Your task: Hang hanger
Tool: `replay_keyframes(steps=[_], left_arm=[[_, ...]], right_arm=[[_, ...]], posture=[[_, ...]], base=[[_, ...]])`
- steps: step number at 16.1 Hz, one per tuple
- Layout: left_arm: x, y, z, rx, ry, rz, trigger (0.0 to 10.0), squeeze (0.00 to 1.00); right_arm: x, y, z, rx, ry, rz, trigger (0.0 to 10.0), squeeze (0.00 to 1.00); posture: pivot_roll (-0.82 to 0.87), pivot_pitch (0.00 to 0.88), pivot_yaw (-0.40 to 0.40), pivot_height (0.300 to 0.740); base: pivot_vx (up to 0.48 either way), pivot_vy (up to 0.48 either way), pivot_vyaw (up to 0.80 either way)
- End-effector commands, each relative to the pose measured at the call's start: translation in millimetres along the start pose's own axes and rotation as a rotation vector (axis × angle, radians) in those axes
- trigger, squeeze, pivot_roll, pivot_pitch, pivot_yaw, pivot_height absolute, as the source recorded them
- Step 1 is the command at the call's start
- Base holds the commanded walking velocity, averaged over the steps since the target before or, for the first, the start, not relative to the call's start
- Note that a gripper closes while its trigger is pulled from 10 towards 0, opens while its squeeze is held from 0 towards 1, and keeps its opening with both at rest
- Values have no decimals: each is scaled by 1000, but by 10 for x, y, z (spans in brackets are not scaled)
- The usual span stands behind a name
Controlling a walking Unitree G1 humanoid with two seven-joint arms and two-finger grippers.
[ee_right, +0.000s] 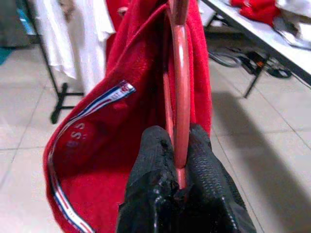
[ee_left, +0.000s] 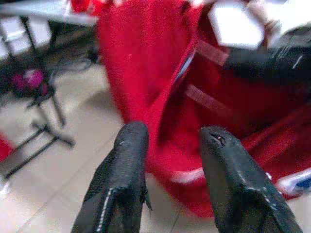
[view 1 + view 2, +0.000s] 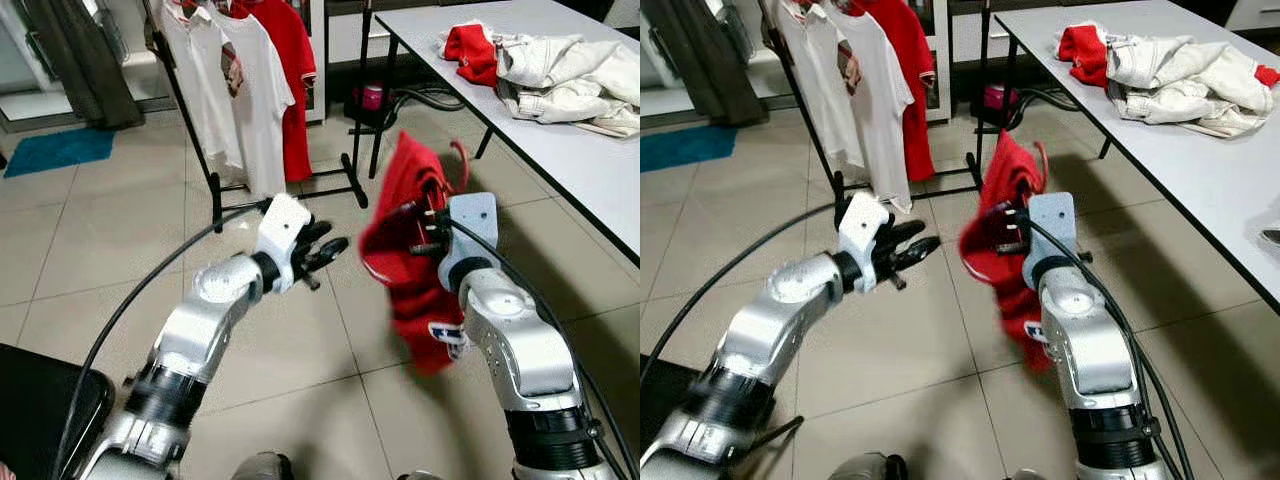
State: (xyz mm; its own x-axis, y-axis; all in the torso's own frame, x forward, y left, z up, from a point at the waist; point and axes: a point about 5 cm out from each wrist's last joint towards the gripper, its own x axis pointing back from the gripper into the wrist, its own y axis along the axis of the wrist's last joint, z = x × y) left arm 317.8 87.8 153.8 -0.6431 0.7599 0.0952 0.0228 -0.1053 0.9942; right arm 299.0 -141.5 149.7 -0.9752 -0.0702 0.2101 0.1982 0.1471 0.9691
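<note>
My right gripper (image 3: 428,232) is shut on a red plastic hanger (image 1: 181,87) that carries a red garment (image 3: 410,260), held in the air above the tiled floor. The hanger's hook (image 3: 461,163) sticks up behind the garment. My left gripper (image 3: 328,252) is open a short way to the left of the garment, fingers pointing at it without touching. In the left wrist view the two black fingers (image 2: 124,179) frame the red cloth (image 2: 146,63). A black clothes rack (image 3: 200,150) with white and red shirts (image 3: 245,95) stands farther back on the left.
A white table (image 3: 560,150) runs along the right with a heap of white and red clothes (image 3: 560,70). A pink object (image 3: 372,96) and cables lie under its far end. A dark curtain (image 3: 75,55) hangs at the back left, above a blue mat (image 3: 60,150).
</note>
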Motion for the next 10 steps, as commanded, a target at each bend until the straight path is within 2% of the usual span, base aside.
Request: replay_keyframes(steps=[1,2,3,5,6,10], left_arm=[[-47,183,52,-15,-44,-95,10000,1000],[-47,183,52,-15,-44,-95,10000,1000],[-85,314,137,-33,-63,-188,10000,1000],[-95,419,198,-49,-93,-257,10000,1000],[-114,464,209,-62,-163,-267,10000,0],[-221,445,305,-98,-197,-223,10000,0]], right_arm=[[27,214,75,13,44,-88,10000,0],[27,214,75,13,44,-88,10000,0],[53,262,125,7,84,-99,10000,0],[77,290,156,0,114,-103,10000,0],[97,310,167,2,131,-105,10000,0],[135,355,191,6,156,-112,10000,0]], posture=[[23,21,74,740],[23,21,74,740],[23,21,74,740],[15,27,82,740],[12,30,85,740],[6,38,92,740]], base=[[0,0,0],[0,0,0],[0,0,0],[0,0,0],[0,0,0],[0,0,0]])
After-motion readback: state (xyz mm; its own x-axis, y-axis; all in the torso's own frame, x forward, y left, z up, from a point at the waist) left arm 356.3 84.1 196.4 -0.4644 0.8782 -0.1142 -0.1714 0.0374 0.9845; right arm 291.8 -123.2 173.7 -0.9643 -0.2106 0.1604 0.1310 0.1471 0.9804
